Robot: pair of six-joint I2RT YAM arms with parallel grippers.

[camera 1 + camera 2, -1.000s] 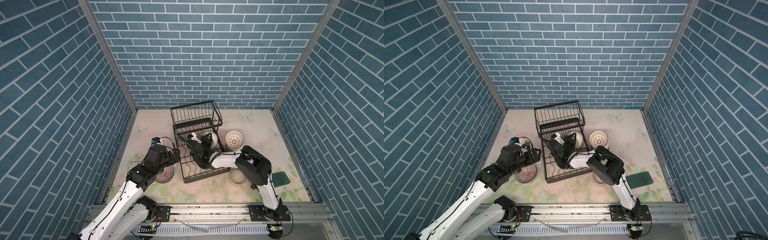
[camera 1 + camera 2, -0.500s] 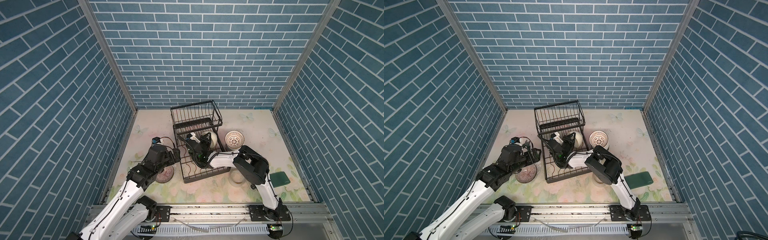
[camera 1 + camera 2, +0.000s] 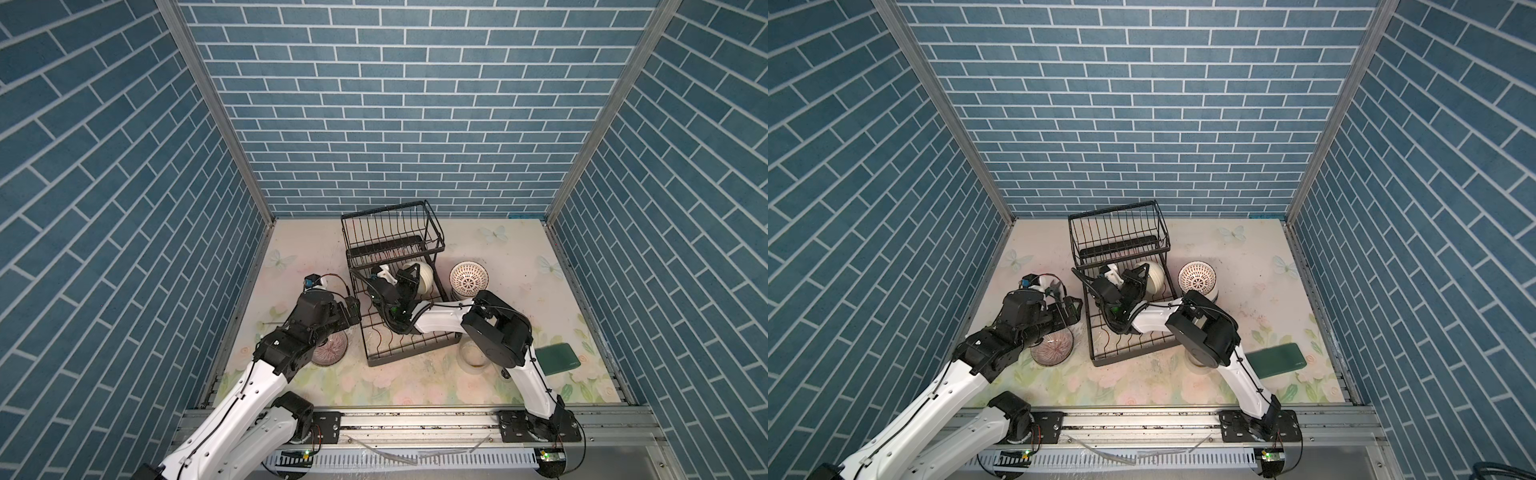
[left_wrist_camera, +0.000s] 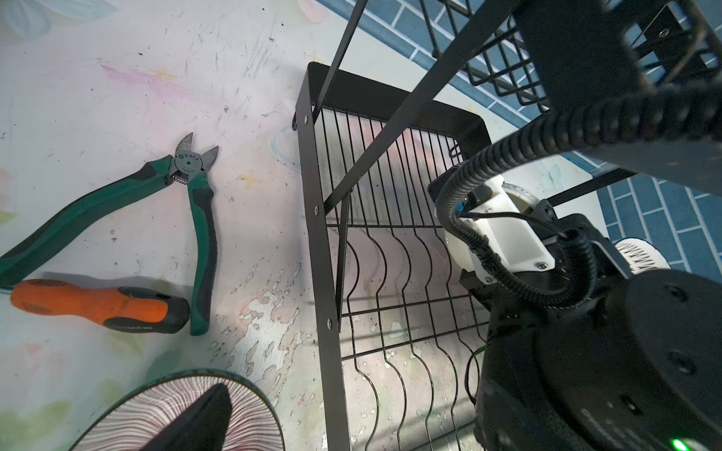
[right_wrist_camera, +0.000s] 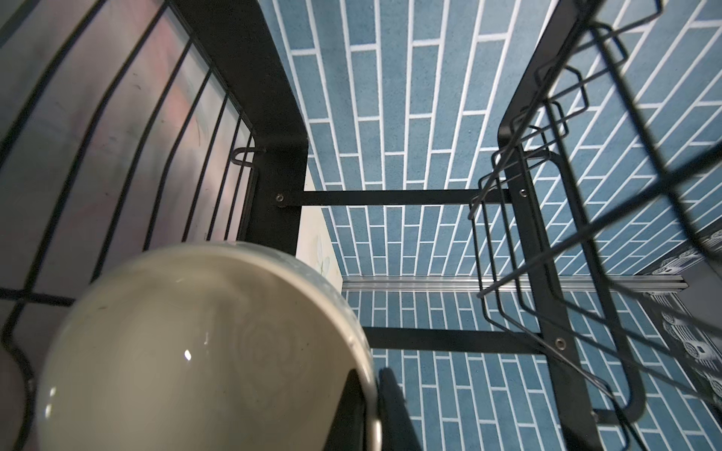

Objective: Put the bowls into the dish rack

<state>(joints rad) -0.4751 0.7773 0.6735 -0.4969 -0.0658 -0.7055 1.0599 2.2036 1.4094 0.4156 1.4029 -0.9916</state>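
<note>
Left wrist view best showed pliers (image 4: 189, 164) beside the dish rack (image 4: 318, 242). Right tool (image 5: 376, 410) gripped a bowl (image 5: 195, 351); left tool (image 3: 1071, 311) gaped.

- Side cutters, green/black grips, steel jaws (image 4: 190, 164): flat on tabletop, jaws slightly apart.
- Screwdriver handle, orange w/ black end (image 4: 97, 304): beside one cutter grip, black end at its tip.
- Dark green flat rect. slab (image 3: 557, 359): near-right of tabletop.
- Translucent whitish tape ring (image 3: 464, 358): near slab.
</note>
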